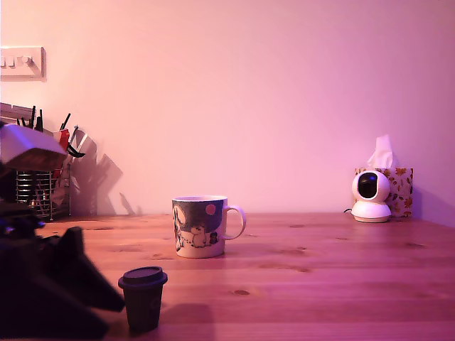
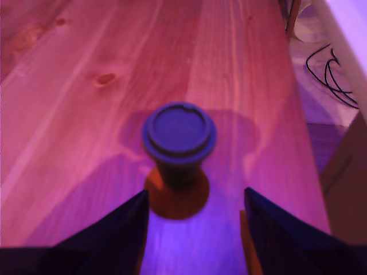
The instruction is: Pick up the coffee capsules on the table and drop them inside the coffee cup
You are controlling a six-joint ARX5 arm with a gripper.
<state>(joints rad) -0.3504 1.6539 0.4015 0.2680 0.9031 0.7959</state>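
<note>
A dark coffee capsule (image 1: 143,298) stands on the wooden table (image 1: 320,263) near its front edge, at the exterior view's left, wide rim up. The wrist view shows the same capsule (image 2: 179,134) just ahead of my gripper (image 2: 196,195), whose two dark fingers (image 2: 123,229) are spread wider than the capsule and do not touch it. In the exterior view my gripper (image 1: 99,295) is the dark shape left of the capsule. The coffee cup (image 1: 200,226), a white mug with a grey-blue cartoon print and its handle to the right, stands mid-table, further back and to the right of the capsule.
A wire utensil holder (image 1: 43,188) stands at the back left by the wall. A small white camera (image 1: 371,195) and a tissue box (image 1: 399,188) sit at the back right. The wrist view shows the table's edge with cables (image 2: 332,69) on the floor beyond.
</note>
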